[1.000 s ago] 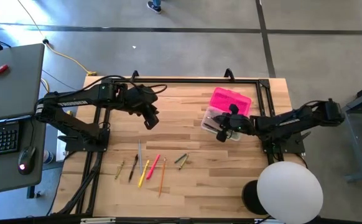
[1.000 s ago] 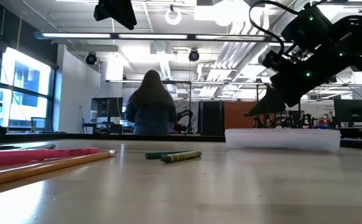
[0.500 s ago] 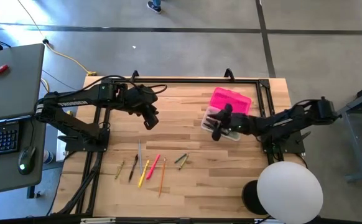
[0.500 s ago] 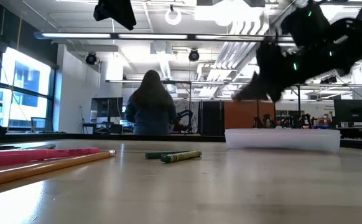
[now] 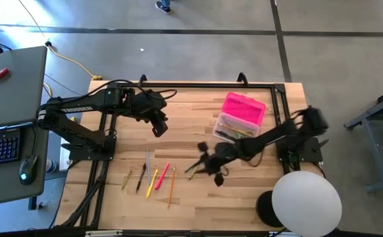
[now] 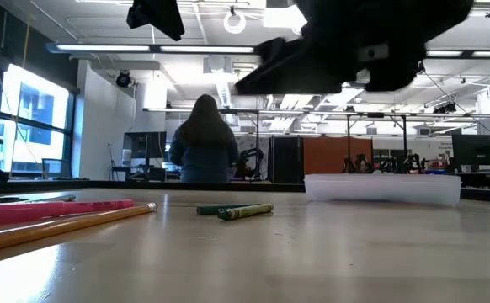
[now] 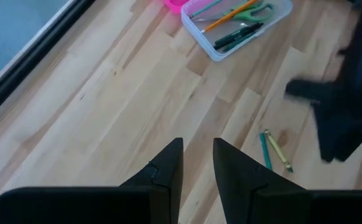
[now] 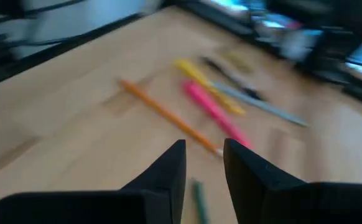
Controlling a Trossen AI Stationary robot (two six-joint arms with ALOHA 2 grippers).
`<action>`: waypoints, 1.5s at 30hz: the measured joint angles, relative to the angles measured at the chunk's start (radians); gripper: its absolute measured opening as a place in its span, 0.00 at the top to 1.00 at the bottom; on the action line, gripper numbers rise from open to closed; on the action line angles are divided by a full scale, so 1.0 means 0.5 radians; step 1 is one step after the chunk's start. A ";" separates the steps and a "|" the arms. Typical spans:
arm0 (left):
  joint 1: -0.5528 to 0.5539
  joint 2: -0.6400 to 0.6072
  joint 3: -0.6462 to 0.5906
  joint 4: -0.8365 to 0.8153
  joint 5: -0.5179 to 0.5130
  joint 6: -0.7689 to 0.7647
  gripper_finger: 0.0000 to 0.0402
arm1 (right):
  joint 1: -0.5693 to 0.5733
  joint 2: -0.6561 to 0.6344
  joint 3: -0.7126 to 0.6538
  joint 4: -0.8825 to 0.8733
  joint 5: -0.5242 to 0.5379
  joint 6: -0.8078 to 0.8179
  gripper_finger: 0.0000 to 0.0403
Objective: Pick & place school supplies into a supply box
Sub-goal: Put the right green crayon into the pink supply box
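Wooden planks of the table [image 5: 198, 204] stretch below me, with a person standing in the room beyond. My right jaws [image 5: 208, 166] hang over the middle of the table, parted and carrying nothing, just beside the two green crayons [image 5: 191, 170], which I judge to be my next pick. My left jaws [image 5: 158, 126] hover apart over bare wood at the far left, also holding nothing, out of the right arm's way.

The supply box [image 5: 236, 129] sits at the far right, its pink lid [image 5: 244, 107] lying beside it so the tray is open for loading. Inside I make out an orange pencil [image 7: 227, 17], green-handled scissors [image 7: 255, 11] and dark pens [image 7: 237, 36]; their exact number I cannot tell.

Near the front left lie about six loose supplies [image 5: 151, 178], among them a pink one and a long orange pencil [image 5: 172, 184].
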 joint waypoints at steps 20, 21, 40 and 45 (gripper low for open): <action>0.001 0.000 0.000 -0.031 0.123 0.055 0.70 | -0.237 0.516 0.154 -0.186 -0.476 -0.416 0.81; 0.001 0.000 0.000 -0.032 0.120 0.056 0.70 | -0.237 0.516 0.145 -0.183 -0.465 -0.445 0.81; 0.001 0.000 0.000 -0.051 0.088 0.037 0.70 | -0.227 0.988 0.145 0.471 -0.659 -0.030 0.98; 0.001 0.000 0.000 -0.057 0.100 0.036 0.70 | -0.217 0.902 0.142 0.450 -0.611 0.011 0.98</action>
